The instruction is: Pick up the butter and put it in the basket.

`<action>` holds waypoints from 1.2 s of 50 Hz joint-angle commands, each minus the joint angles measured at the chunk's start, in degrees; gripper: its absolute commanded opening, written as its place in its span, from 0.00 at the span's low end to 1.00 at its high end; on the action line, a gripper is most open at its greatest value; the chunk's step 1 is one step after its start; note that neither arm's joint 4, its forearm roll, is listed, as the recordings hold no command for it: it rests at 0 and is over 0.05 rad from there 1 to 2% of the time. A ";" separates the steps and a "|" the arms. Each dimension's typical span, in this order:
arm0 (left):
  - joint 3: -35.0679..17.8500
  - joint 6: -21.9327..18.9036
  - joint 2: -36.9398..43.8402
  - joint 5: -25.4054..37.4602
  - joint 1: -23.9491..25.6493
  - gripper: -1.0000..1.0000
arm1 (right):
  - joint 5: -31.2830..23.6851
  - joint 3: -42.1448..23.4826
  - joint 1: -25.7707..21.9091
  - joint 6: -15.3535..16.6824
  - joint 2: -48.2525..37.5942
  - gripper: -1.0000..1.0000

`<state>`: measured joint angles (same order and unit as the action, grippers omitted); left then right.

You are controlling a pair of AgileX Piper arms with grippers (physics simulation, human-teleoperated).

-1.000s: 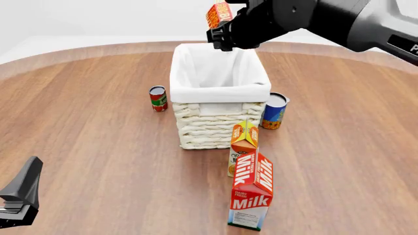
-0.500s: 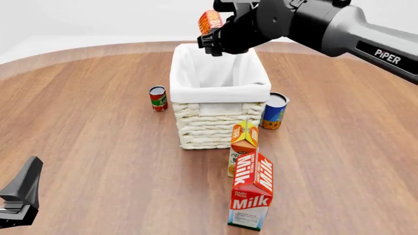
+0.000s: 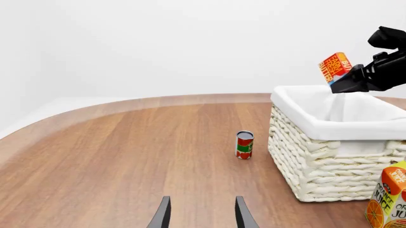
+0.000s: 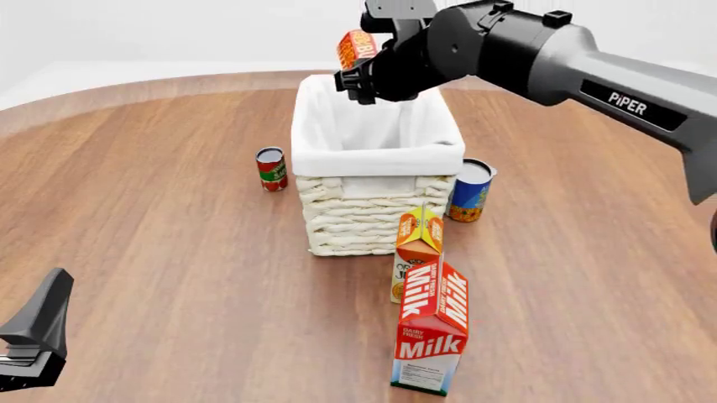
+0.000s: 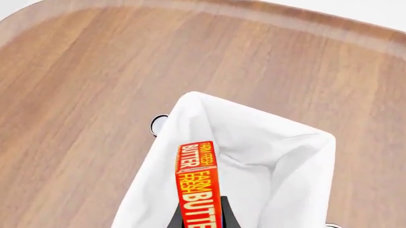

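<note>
The butter (image 4: 355,47), a small red-and-orange box, hangs in the air over the far left part of the basket (image 4: 375,159), with my right gripper (image 4: 358,75) shut on it. In the right wrist view the butter (image 5: 198,183) stands on edge between the fingers, above the white cloth lining (image 5: 266,156). From the left wrist view the butter (image 3: 335,67) shows above the basket rim (image 3: 317,118). My left gripper (image 3: 200,216) is open, low over the table at the near left, far from the basket; in the front view it shows as a dark shape (image 4: 34,340).
A tomato can (image 4: 271,169) stands left of the basket and a blue can (image 4: 469,191) at its right. In front of the basket stand an orange juice carton (image 4: 418,245) and, nearer, a Milk carton (image 4: 432,329).
My right arm has carried the butter leftward and slightly down, from above the basket's far rim toward its far left corner. The left arm has not moved.
</note>
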<state>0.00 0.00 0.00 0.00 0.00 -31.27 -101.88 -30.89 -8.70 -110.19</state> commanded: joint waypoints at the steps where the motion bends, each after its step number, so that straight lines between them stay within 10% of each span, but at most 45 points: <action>1: 0.00 0.00 0.00 0.00 0.00 1.00 | 1.09 -1.10 0.42 -0.94 -0.47 0.00; 60: 0.00 0.00 0.00 0.00 0.00 1.00 | 5.19 1.55 1.71 -2.15 -3.07 0.00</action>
<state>0.00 0.00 0.00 0.00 0.00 -26.74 -99.65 -29.32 -10.15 -113.68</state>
